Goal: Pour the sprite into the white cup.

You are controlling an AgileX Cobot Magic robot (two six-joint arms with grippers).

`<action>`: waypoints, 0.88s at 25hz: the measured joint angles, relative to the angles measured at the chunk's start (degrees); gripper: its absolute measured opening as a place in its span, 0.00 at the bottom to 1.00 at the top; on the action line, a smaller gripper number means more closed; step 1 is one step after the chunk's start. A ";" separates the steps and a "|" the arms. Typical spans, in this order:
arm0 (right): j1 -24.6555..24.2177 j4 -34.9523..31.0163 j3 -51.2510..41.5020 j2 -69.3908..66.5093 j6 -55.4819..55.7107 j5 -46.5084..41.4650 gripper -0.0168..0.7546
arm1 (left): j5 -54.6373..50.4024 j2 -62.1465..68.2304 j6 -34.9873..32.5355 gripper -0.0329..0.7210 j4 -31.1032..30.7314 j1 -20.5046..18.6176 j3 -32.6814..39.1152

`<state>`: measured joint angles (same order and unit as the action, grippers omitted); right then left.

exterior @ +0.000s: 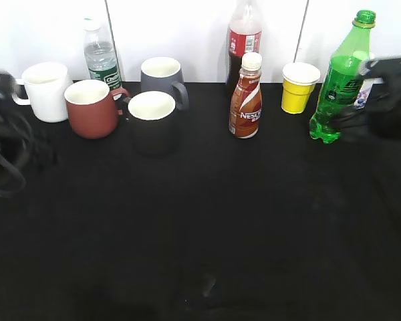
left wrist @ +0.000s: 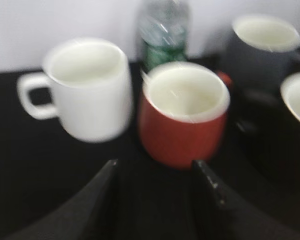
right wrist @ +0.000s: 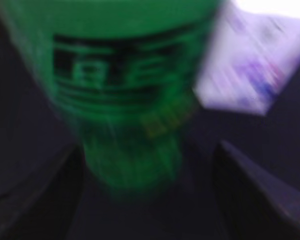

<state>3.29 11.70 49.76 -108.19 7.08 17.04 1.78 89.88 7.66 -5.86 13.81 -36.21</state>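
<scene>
Starting at your left end effector [left wrist: 155,187], you have its two fingers spread apart and empty. The white cup [left wrist: 87,87] stands ahead of it and to its left, handle pointing left, upright on the black counter [exterior: 200,227]. The red mug [left wrist: 182,115] sits straight ahead, just beyond the fingertips, with a water bottle [left wrist: 162,30] behind it and a grey mug [left wrist: 262,45] further right. A black mug [exterior: 152,122], a Nescafe bottle [exterior: 246,97], a cola bottle [exterior: 244,37] and a yellow paper cup [exterior: 299,87] follow along the counter. Your right end effector [right wrist: 150,195] has its fingers open on either side of the sprite [right wrist: 125,95], which stands directly ahead between them; blur hides whether they touch it.
</scene>
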 joint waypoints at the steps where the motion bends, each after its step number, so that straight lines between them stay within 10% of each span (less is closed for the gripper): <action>1: 0.16 0.07 0.00 4.27 0.75 -9.63 0.79 | -8.73 0.00 0.00 0.62 1.22 1.07 -2.05; 8: 5.89 -16.04 3.67 24.25 -7.69 -67.19 0.79 | -67.82 -2.97 -0.26 0.63 5.36 3.45 -15.84; 17: 5.95 -10.84 3.70 74.99 -6.47 -80.36 0.77 | -71.47 -67.56 -1.01 0.63 2.33 3.55 -13.36; 22: 5.95 -10.32 -12.30 92.28 -5.23 -84.90 0.77 | -68.89 -79.52 -3.45 0.65 1.71 3.55 -0.14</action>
<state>9.24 1.39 37.45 -15.91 1.85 -67.86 -67.12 10.36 4.20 -4.15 17.36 -36.34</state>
